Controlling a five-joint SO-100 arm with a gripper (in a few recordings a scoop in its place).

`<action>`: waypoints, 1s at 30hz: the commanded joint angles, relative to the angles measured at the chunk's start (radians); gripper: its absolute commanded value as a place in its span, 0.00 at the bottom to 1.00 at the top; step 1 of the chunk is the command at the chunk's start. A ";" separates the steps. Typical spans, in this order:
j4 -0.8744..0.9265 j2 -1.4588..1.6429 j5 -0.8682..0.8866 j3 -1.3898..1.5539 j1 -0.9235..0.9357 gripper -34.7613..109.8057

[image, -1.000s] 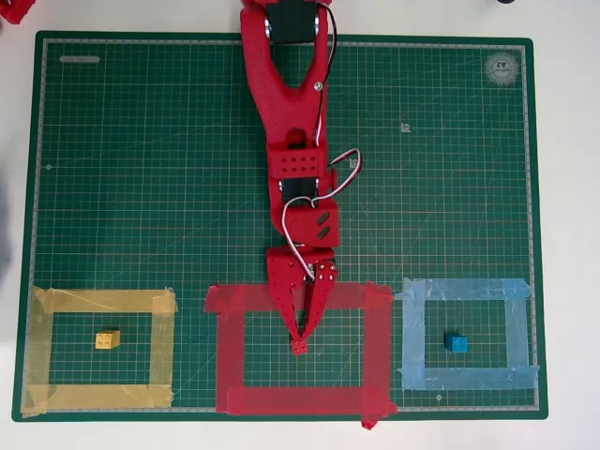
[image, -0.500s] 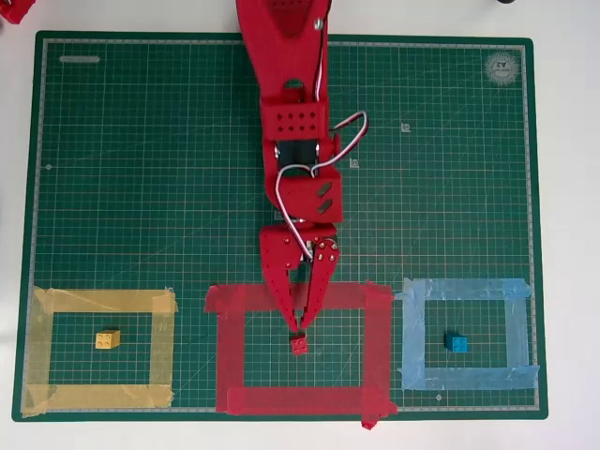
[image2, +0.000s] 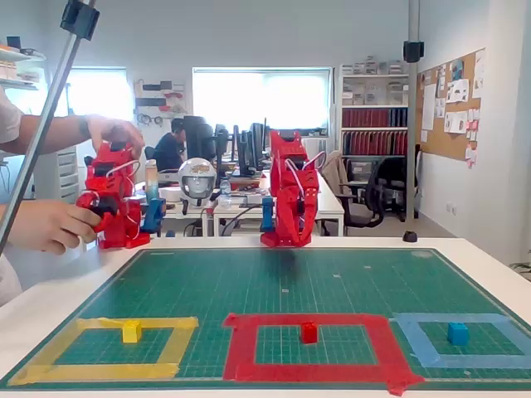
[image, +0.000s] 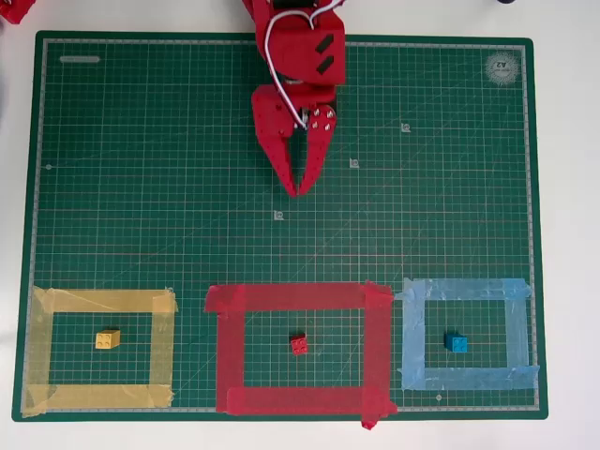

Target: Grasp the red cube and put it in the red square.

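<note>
Overhead view: yellow cube (image: 107, 339), blue cube (image: 457, 343)

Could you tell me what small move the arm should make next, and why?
Probably none beyond parking: the red cube lies alone on the green mat inside the red square, and the end effector is empty, tips nearly together, well clear up the mat.

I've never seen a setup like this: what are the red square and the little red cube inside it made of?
The red square looks like wide matte adhesive tape: its strips overlap roughly at the corners and one end curls up. The red cube seems to be hard plastic, judging by the small studs on top, though it is too small to be sure.
</note>
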 commanded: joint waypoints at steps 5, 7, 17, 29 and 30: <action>0.028 0.518 -0.025 0.414 -0.005 0.23; 0.028 0.575 -0.025 0.471 0.020 0.23; 0.313 0.739 -0.028 0.477 0.126 0.23; 0.687 1.014 -0.028 0.477 0.156 0.23; 0.710 1.026 -0.028 0.477 0.156 0.23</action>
